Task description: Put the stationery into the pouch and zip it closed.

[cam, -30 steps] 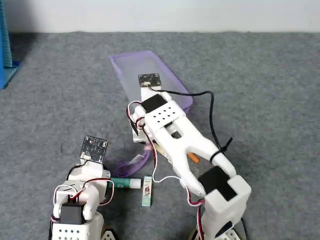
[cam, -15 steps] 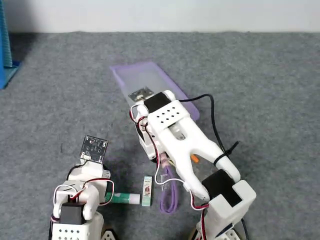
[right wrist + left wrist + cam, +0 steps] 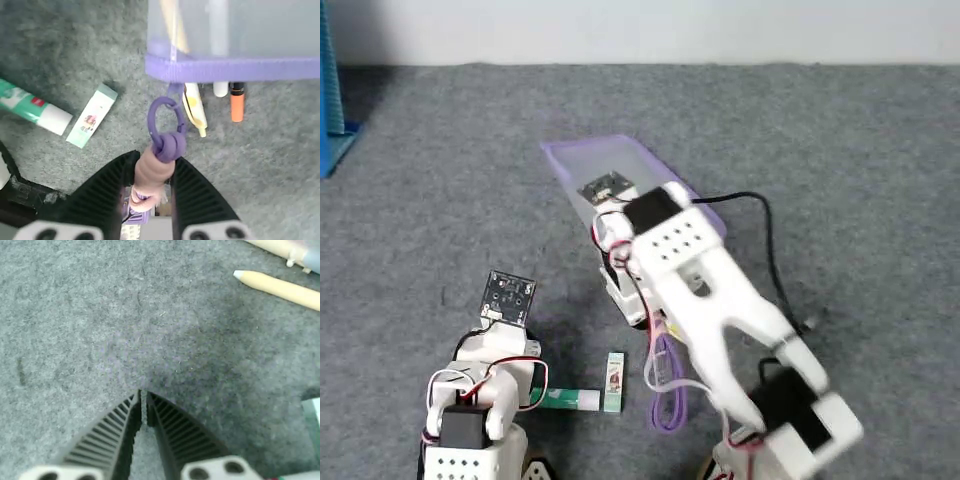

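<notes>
A translucent purple pouch (image 3: 620,165) lies mid-table, partly under my right arm (image 3: 705,290). In the right wrist view my right gripper (image 3: 154,160) is shut on the pouch's purple strap (image 3: 167,142) at its pink bead. The strap runs up to the pouch's purple edge (image 3: 235,70). A yellow pen (image 3: 193,107), a white pen (image 3: 220,90) and an orange pen (image 3: 237,102) poke out under that edge. A green glue stick (image 3: 565,398) and a pale eraser (image 3: 614,381) lie beside my left arm (image 3: 485,385). My left gripper (image 3: 144,396) is shut and holds nothing, just above the carpet, with a cream pencil (image 3: 282,286) farther off.
Grey carpet covers the whole table. The loose end of the purple strap (image 3: 666,395) trails on the carpet near the right arm's base. A blue object (image 3: 330,90) stands at the far left edge. A black cable (image 3: 760,230) loops beside the right arm.
My right arm has pulled back toward its base, dragging the pouch nearer and swinging the strap from beside the left arm to the front of the right one. The left arm has not moved.
</notes>
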Robot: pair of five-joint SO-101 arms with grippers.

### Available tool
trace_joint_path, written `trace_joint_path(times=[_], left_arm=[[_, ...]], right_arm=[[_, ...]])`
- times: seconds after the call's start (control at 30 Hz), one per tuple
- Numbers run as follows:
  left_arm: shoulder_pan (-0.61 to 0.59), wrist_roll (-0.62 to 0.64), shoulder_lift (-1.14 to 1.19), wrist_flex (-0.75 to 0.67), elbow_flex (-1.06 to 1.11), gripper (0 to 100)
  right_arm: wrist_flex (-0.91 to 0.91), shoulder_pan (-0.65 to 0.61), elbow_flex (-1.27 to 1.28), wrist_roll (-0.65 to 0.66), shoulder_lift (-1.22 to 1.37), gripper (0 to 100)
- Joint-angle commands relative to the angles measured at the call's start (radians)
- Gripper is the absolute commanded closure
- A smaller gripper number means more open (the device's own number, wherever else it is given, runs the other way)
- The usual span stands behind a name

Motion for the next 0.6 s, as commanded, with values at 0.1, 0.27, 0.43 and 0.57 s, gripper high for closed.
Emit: trace_joint_path(times=[0.1, 0.27, 0.43, 0.57], left_arm=[[-0.002, -0.011, -0.003, 0.003, -0.038, 98], [0.011, -0.009, -0.003, 0.003, -0.183, 98], [0.08, 0.025, -0.003, 0.009, -0.329, 98], [0.149, 0.18, -0.003, 0.04, -0.389, 96]], right_arm=[[0.031, -0.007, 0.077, 0.083, -0.302, 99.0], [-0.038, -0.004, 0.203, 0.115, -0.426, 99.0], [-0.15, -0.008, 0.322, 0.17, -0.547, 99.0], [-0.242, -0.012, 0.387, 0.173, -0.668, 99.0]])
